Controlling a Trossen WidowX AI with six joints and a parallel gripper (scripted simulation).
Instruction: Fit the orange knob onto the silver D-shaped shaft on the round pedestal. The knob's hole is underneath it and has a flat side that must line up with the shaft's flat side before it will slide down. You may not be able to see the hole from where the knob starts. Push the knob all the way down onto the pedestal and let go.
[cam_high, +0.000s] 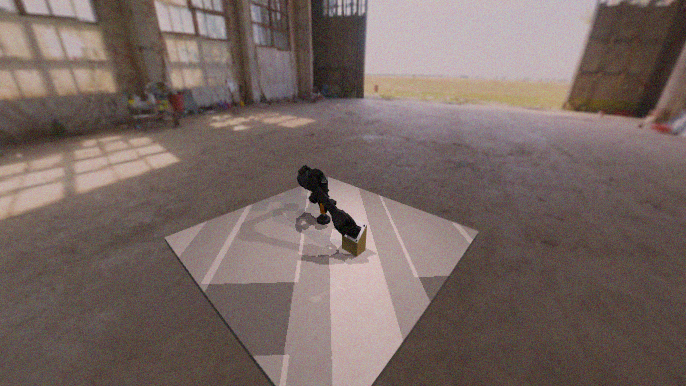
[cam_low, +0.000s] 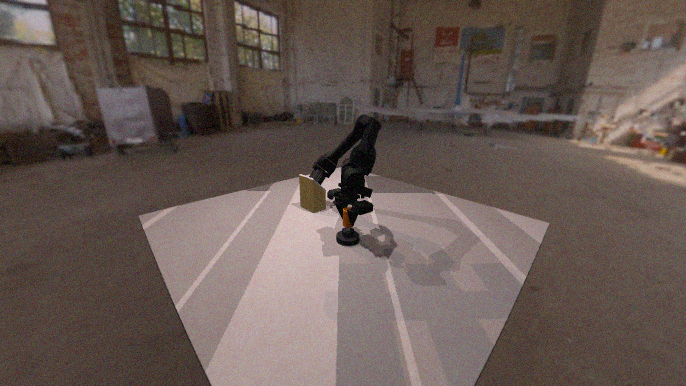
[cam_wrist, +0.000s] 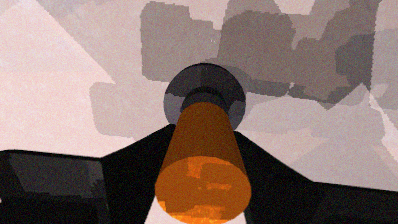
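Note:
The tall orange knob (cam_high: 322, 209) (cam_low: 345, 219) (cam_wrist: 202, 132) is upright, with its lower end right over the middle of the black round pedestal (cam_high: 323, 220) (cam_low: 348, 239) (cam_wrist: 175, 104). My gripper (cam_high: 323, 206) (cam_low: 346, 215) (cam_wrist: 203, 133) is shut on the knob, one black finger on each side in the wrist view. The knob's lower end meets or nearly meets the pedestal's narrow raised collar; I cannot tell whether a small gap remains. The silver shaft, its flat side and the knob's hole are hidden.
The arm's base stands on a yellowish block (cam_high: 354, 245) (cam_low: 312, 195), set to one side of the pedestal. A large pale square surface (cam_high: 355, 310) (cam_low: 280, 310) with striped light and shadow lies under everything.

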